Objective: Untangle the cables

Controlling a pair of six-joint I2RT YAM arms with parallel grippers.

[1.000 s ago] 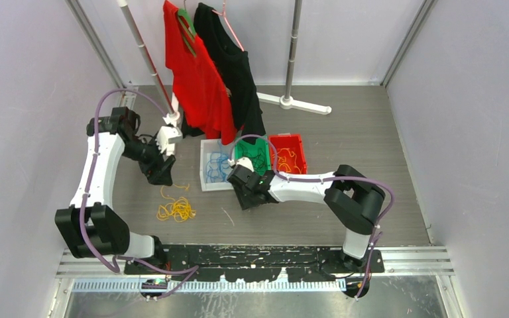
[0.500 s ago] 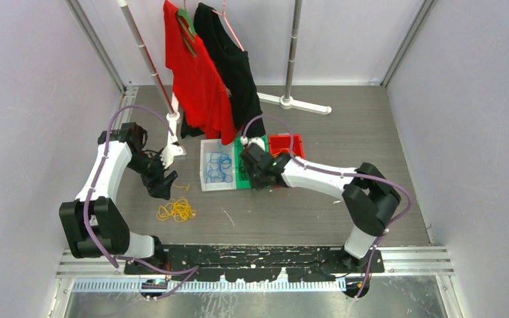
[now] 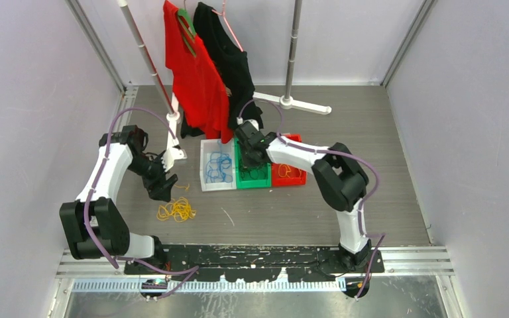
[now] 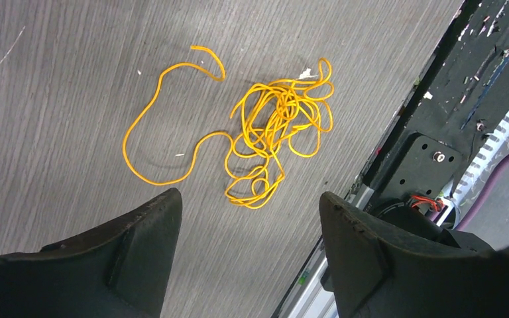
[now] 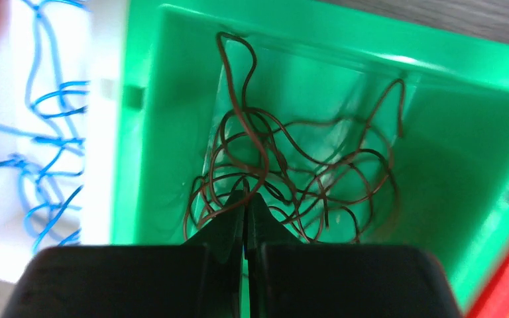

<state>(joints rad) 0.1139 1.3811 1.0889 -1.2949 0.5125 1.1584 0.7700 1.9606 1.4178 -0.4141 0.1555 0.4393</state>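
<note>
From above, the left jaws hang over open grey wood-grain counter [image 3: 384, 199], the tangle of thin yellow-orange cords [image 3: 176, 210] just nearer the counter's front edge. The right jaws dip into the green plastic bin [image 3: 255, 177].

Left wrist: jaws released – yellow-orange cords [image 4: 278, 126] lie just beyond the gap, with the black base rail [image 4: 437, 119] close on the right.

Right wrist: jaws clenched – tips among thin dark cords [image 5: 305, 179], green bin [image 5: 166, 99] walls close on both sides.

Left claw [image 4: 246, 202] hangs spread wide; right claw [image 5: 245, 199] is pinched closed.
</note>
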